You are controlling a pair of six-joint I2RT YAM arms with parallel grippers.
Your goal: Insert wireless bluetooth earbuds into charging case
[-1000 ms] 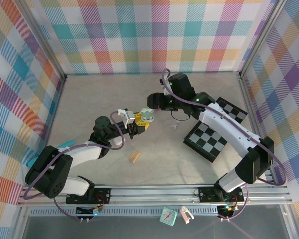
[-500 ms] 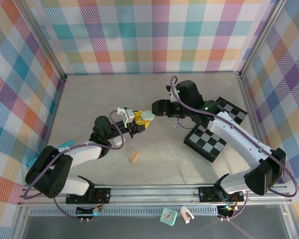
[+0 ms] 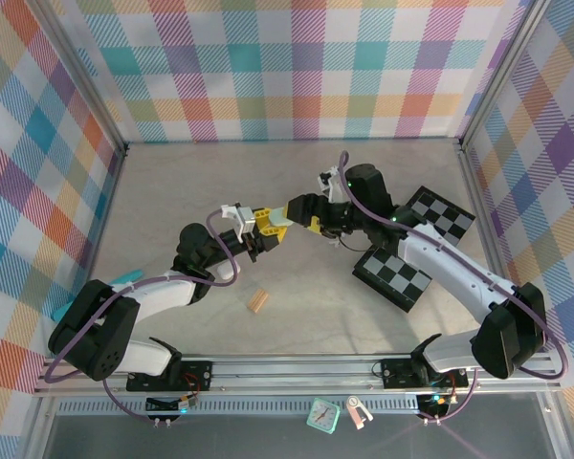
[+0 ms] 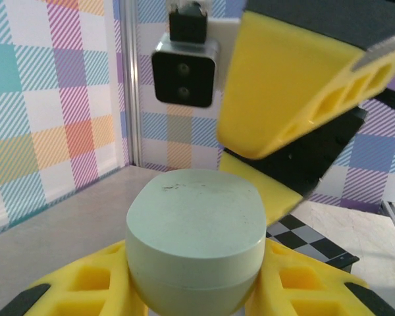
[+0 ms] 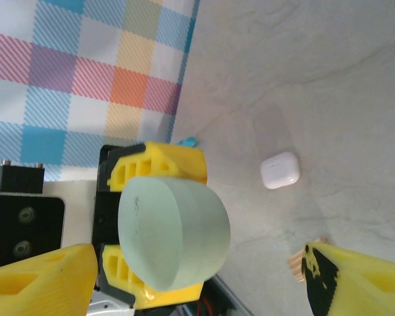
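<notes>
— Where is the charging case [image 4: 194, 240] to be found?

— It is seen clamped between the yellow fingers of the left pincer [image 3: 268, 229], which is closed narrowly on its lower half. The case is pale green, pebble-shaped, with its lid down, and it is held up over the middle of the bench [image 3: 191, 191].

— And how is the right pincer [image 3: 302, 214] set?

— Its jaws are spread wide. In the left wrist view one yellow finger is seen above the case with a gap between them, and the other is seen behind and below the case. Nothing is gripped by it. Whether the lower finger is touching the case cannot be told.

— What else is lying about?

— A small white case [image 5: 279, 170] is seen on the bench, well apart from the green one. A tan ridged block [image 3: 258, 301] is lying nearer the arm bases, and a checkered board [image 3: 394, 275] is partly covered by the right arm.
</notes>
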